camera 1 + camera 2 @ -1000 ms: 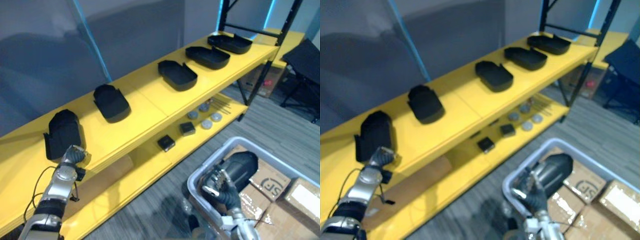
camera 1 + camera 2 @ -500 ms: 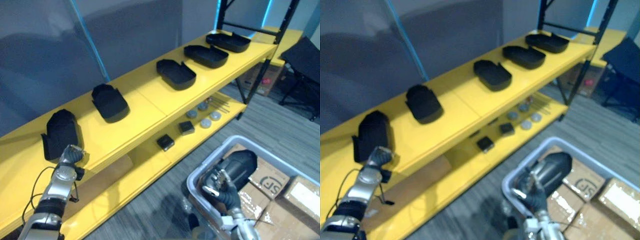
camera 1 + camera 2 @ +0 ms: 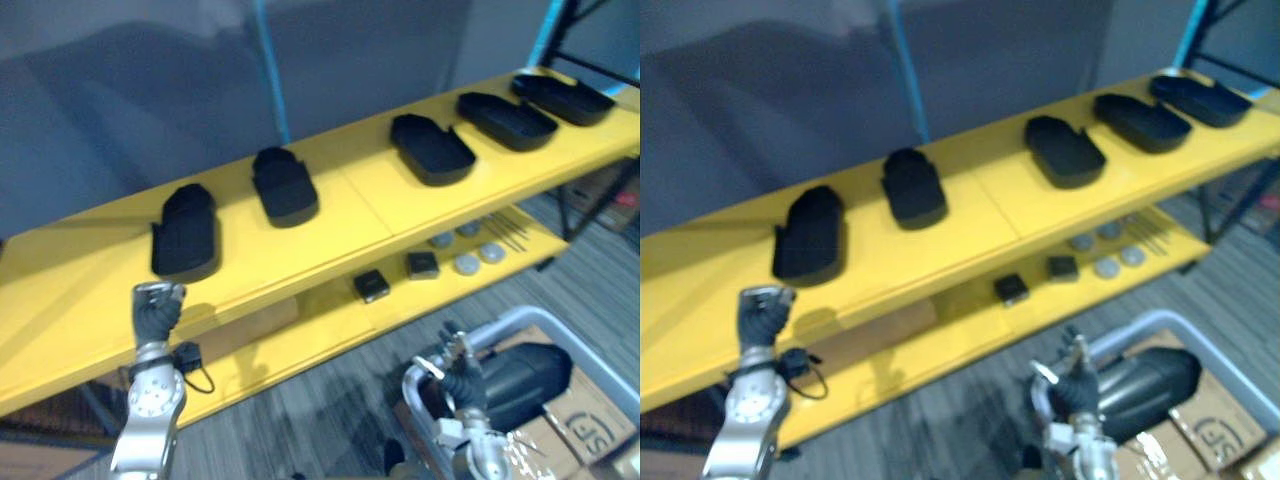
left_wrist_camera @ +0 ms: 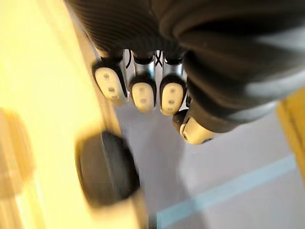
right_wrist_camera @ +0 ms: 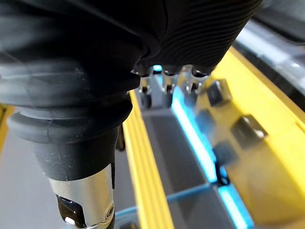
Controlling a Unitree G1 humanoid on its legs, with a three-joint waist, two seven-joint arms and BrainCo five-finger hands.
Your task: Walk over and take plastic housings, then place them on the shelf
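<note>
**Next housing waits in the bin**

Right hand hangs at the near rim of the grey bin, fingers spread and empty. A black housing lies in the bin just to the right of it. Left hand is curled on nothing in front of the shelf edge, just below the nearest of the row of housings. Best bet: reach in over the rim, wrap the rounded shell mid-body, and lift clear of the wall before turning.

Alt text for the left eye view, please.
Five black plastic housings sit in a row on a yellow shelf. The left hand, shut and empty, is up before its edge; the right hand hangs open beside a grey bin.
</note>
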